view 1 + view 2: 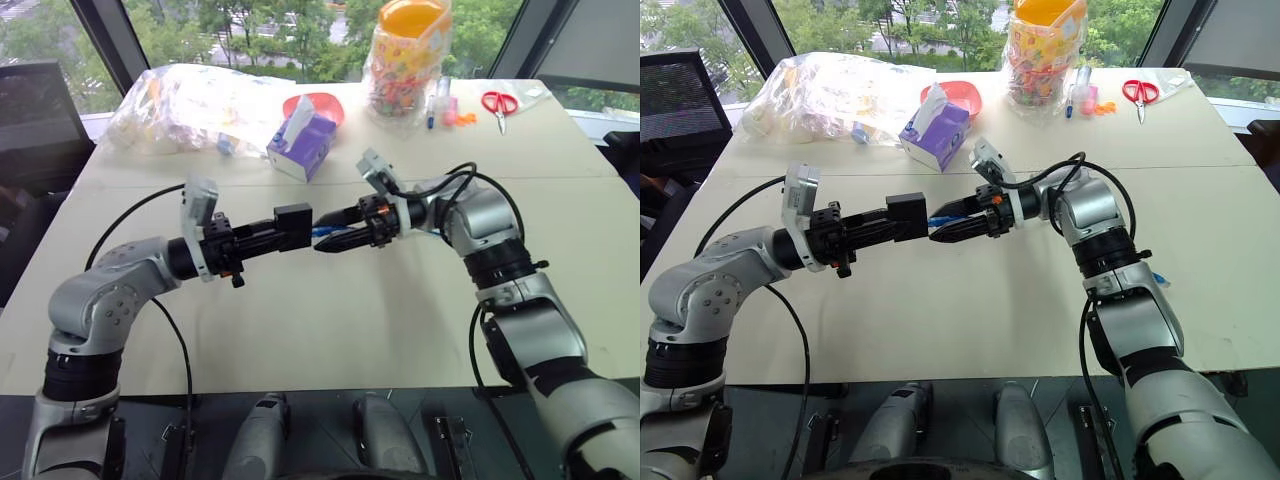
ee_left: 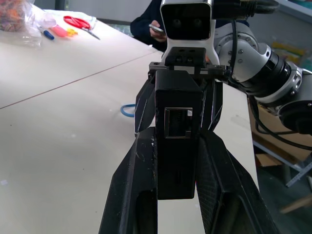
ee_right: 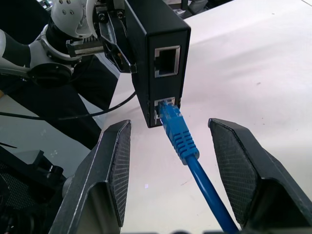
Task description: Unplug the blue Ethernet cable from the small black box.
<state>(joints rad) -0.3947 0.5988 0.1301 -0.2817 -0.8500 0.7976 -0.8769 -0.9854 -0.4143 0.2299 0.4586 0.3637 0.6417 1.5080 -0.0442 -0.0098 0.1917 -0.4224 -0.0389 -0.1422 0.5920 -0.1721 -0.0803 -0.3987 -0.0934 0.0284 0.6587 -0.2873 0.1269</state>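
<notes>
While the left claw (image 1: pixel 285 232) is clamping the small black box (image 1: pixel 294 226) in mid-air over the worktop (image 1: pixel 330 320), the blue Ethernet cable (image 3: pixel 183 141) is still sitting plugged into the box's lower port. The right claw (image 3: pixel 180 165) is standing released, its fingers (image 3: pixel 114 165) flanking the plug without touching it, and the cable is running out between them.

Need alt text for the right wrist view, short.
The blue Ethernet cable is still plugged into the lower port of the small black box, with the right hand open around the plug, fingers on either side and not touching it. The left hand holds the box above a pale table.
</notes>
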